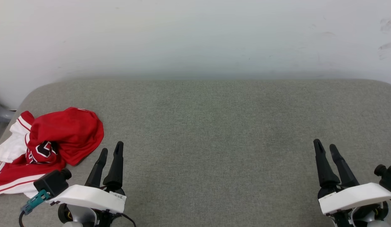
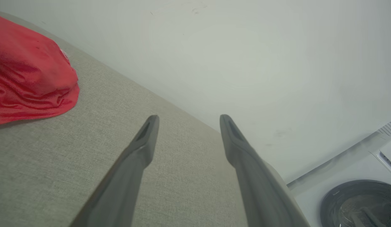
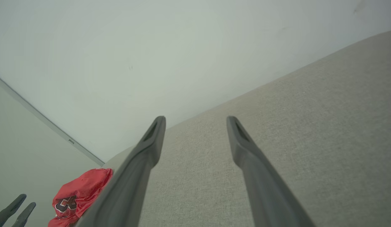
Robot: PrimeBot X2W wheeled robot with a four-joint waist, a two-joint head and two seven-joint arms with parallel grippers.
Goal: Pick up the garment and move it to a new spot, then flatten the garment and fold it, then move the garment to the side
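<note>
The garment (image 1: 47,148) is cut off at the picture's left edge

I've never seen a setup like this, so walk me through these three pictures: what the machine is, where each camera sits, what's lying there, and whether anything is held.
This is a wheeled robot with two arms, each ending in a hand with two long dark fingers. The wide picture comes from a camera on its head, looking down at a grey fabric surface set against a pale wall. The left hand shows at the lower left, the right hand at the lower right. The other two pictures come from cameras on each wrist, looking along that hand's own fingers. A crumpled red and white garment lies at the surface's left end, close beside the left hand but not touched. Both hands are open and hold nothing.
</note>
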